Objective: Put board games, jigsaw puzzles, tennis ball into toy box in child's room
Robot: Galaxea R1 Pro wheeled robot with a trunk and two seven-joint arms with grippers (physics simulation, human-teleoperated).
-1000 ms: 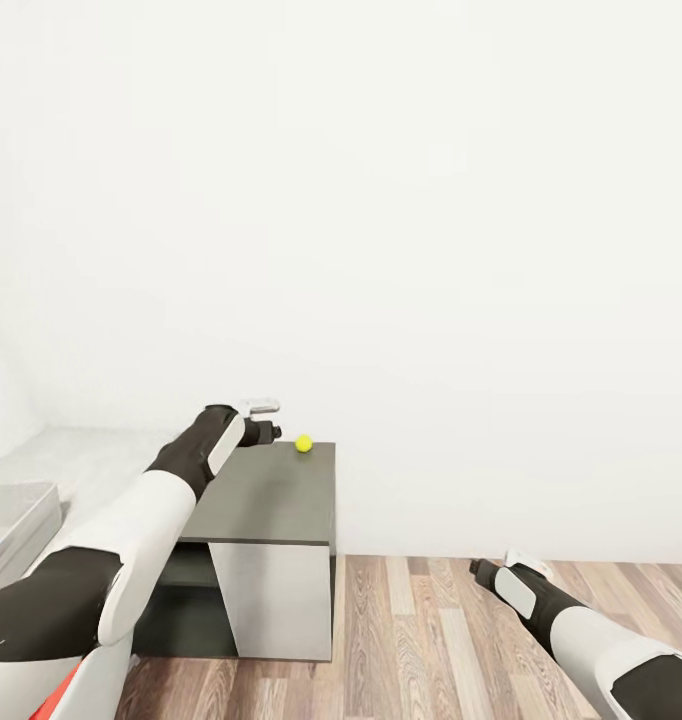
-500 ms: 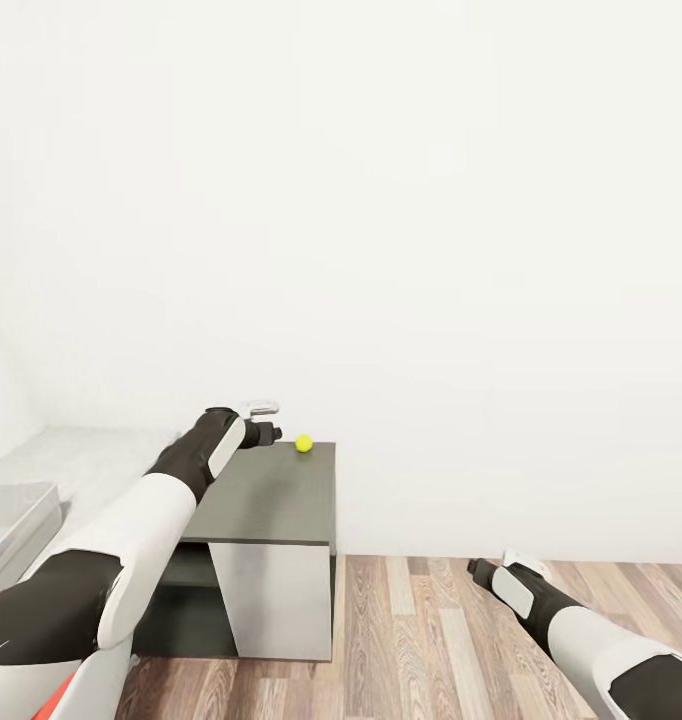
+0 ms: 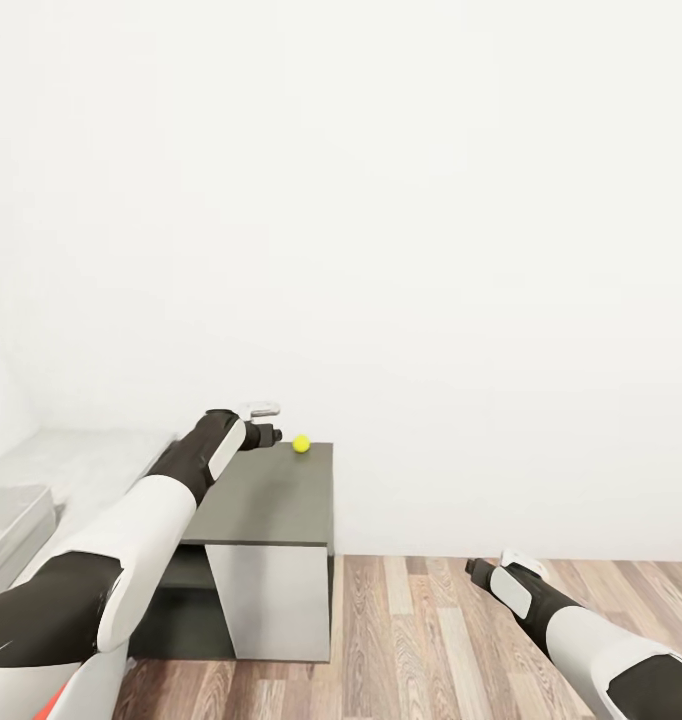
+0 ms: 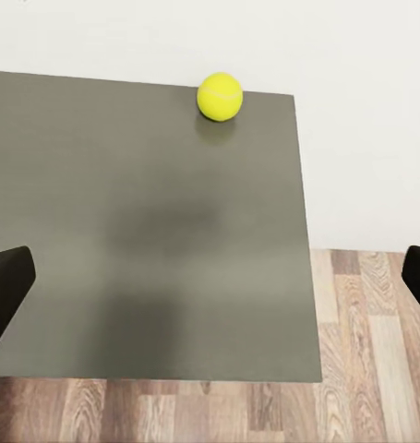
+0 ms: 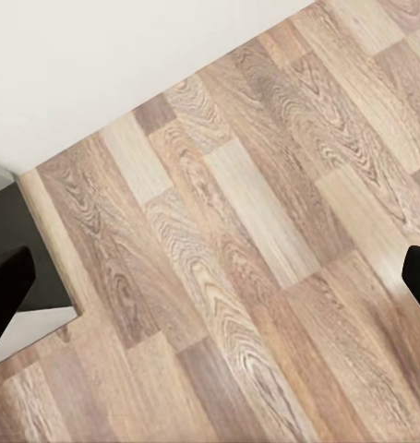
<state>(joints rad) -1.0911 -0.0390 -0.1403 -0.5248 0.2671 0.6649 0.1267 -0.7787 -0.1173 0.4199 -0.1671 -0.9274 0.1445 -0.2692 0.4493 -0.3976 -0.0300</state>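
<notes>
a: where is the tennis ball (image 3: pixel 301 443) now?
b: it lies on the dark grey part of the table (image 3: pixel 271 500), at the far corner near the white wall (image 3: pixel 381 200).
a: and the left claw (image 3: pixel 271 434)?
b: it hangs above the table, just beside the ball but apart from it. its fingers (image 4: pixel 8 281) stand wide apart, nothing between them.
a: the right claw (image 3: pixel 478 570)?
b: low, over the wood floor (image 3: pixel 431 640), well apart from the table. its fingers (image 5: pixel 6 286) are also spread, empty.
a: the toy box (image 3: pixel 11 520)?
b: at the left edge, on the pale table top.
</notes>
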